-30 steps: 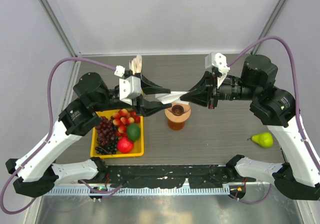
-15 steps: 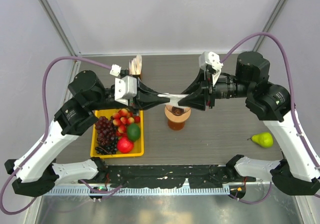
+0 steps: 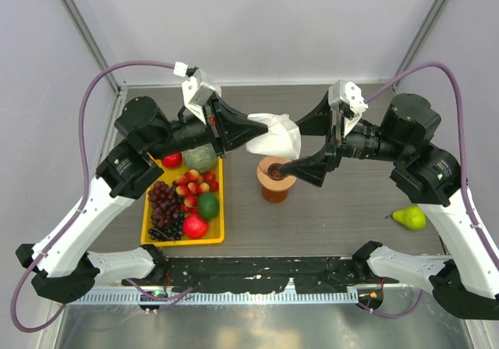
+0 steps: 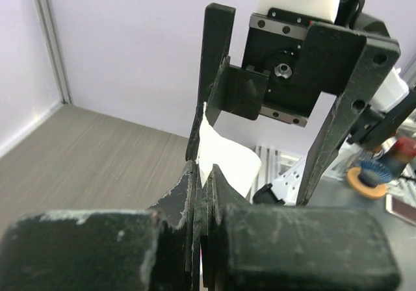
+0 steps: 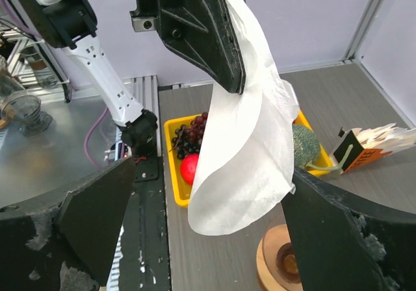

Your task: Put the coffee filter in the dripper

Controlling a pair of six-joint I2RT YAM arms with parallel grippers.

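Observation:
The coffee filter point(image 3: 274, 134) is a thin white paper cone hanging in the air, and my left gripper point(image 3: 251, 128) is shut on its upper edge. In the left wrist view the shut jaws pinch the filter point(image 4: 225, 158). The dripper point(image 3: 276, 173), with a tan ring and a dark centre hole, stands just below and in front of the paper on a jug of amber liquid. My right gripper point(image 3: 293, 144) is open, with one finger on each side of the filter point(image 5: 247, 154) and touching nothing. The dripper point(image 5: 285, 262) lies below the filter's lower edge.
A yellow tray point(image 3: 184, 241) of grapes, apples, a lime and a melon sits left of the dripper. A green pear point(image 3: 410, 216) lies at the right. An upright bundle of papers point(image 5: 380, 143) stands behind the tray. Grey walls close in the table.
My right gripper let go of the filter and opened wide. The left gripper shut on it and lifted it up and back, so it now hangs as a loose cone instead of being stretched between both.

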